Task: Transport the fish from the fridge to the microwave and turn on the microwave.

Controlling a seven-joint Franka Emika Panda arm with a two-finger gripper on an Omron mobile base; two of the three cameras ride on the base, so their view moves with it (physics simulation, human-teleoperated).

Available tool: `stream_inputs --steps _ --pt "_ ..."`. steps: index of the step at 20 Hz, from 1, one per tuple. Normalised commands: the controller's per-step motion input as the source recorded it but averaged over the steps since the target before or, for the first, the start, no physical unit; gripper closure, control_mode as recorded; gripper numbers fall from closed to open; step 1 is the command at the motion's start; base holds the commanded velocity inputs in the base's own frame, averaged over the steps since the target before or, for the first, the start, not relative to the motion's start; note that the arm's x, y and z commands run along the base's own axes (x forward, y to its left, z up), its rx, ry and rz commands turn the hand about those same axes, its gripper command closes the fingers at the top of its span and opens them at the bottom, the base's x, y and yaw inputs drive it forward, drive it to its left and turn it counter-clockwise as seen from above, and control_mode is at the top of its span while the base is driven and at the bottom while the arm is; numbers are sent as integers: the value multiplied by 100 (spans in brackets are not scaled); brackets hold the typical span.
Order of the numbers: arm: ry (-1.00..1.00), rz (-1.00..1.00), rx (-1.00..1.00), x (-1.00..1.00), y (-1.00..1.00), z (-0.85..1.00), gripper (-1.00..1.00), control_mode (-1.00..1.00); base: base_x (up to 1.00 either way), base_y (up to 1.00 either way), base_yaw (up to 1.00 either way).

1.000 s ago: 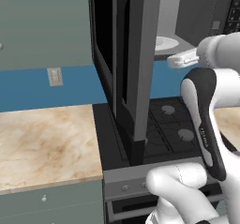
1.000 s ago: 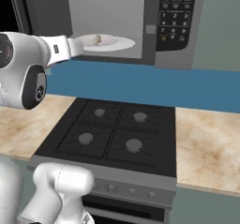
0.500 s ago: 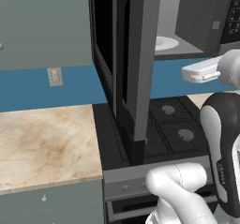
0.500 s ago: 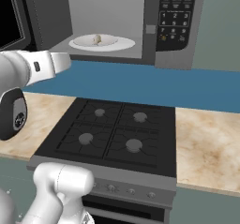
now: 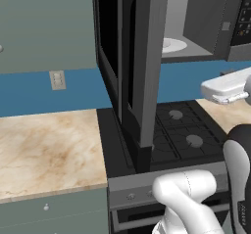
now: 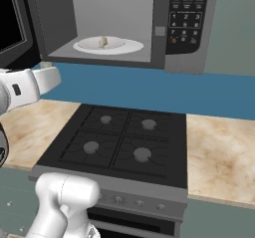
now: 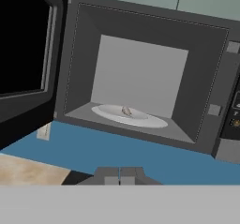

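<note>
The fish [image 7: 126,110] lies on the turntable [image 7: 150,122] inside the microwave [image 6: 164,28]; transport is complete. The microwave door [image 5: 139,66] stands open. My gripper [image 7: 120,174], clenched and empty, hangs outside the cavity. Remaining, in my judgement: shut door, press keypad [image 6: 185,18].

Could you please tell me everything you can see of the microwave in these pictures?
The microwave is a wide black unit mounted above the stove, over the blue backsplash. Its door, with a dark window, is swung fully open to the left. The grey cavity holds a white round turntable, on which the small pale fish lies. A button keypad strip runs down its right side. Nothing else touches it.
</note>
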Motion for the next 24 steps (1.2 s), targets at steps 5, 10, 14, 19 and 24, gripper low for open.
stream_inputs --steps 5,10,14,19,24 --pt "-6 0 0 -20 22 0 100 -100 0 0 0" --pt "-2 0 0 -19 18 0 100 -100 0 0 0" --pt "-1 0 0 -26 13 0 100 -100 0 0 0" --pt "-1 0 0 -26 15 0 100 -100 0 0 0" --pt "-3 0 0 -26 16 0 100 -100 0 0 0"
